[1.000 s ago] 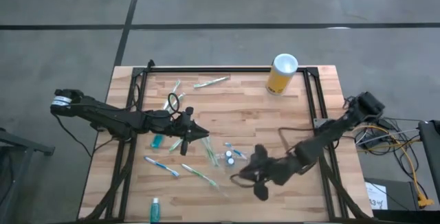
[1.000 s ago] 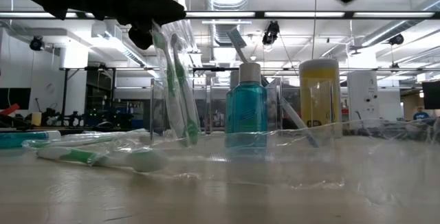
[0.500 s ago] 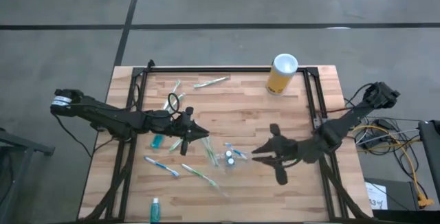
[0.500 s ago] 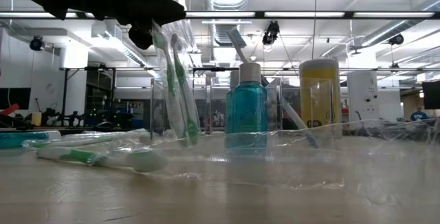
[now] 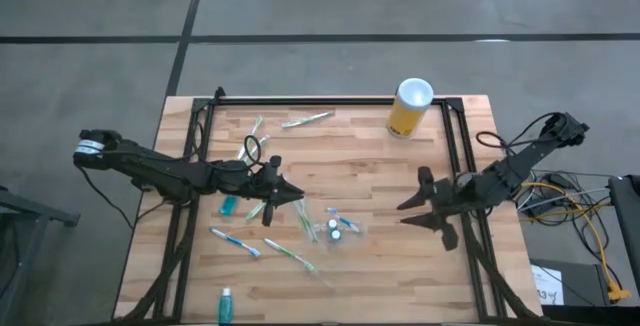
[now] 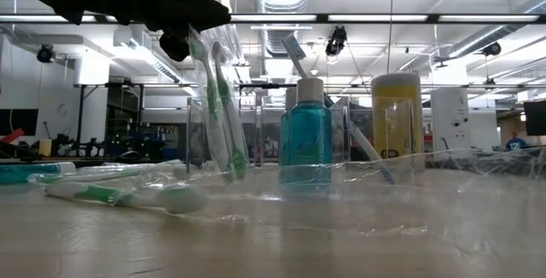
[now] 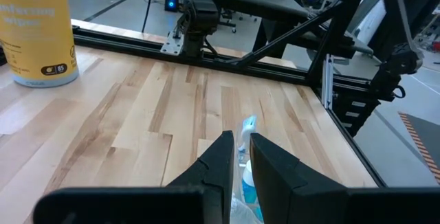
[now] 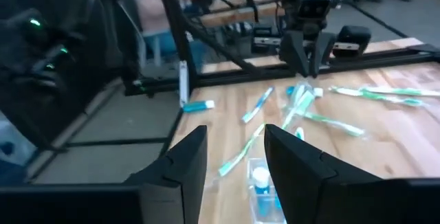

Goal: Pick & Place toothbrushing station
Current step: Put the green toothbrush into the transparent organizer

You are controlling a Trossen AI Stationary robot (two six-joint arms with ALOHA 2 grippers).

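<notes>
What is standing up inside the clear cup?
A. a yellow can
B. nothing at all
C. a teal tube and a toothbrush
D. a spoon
C: the low view shows a teal tube with a white cap standing in the clear cup, with a toothbrush poking out behind it.

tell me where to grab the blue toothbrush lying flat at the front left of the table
Grip the blue toothbrush at mid-handle, coming straight down from above with the fingers across its width. It lies flat and slanted on the table, thin, with bare wood on both sides, so a side approach has nothing to catch.
</notes>
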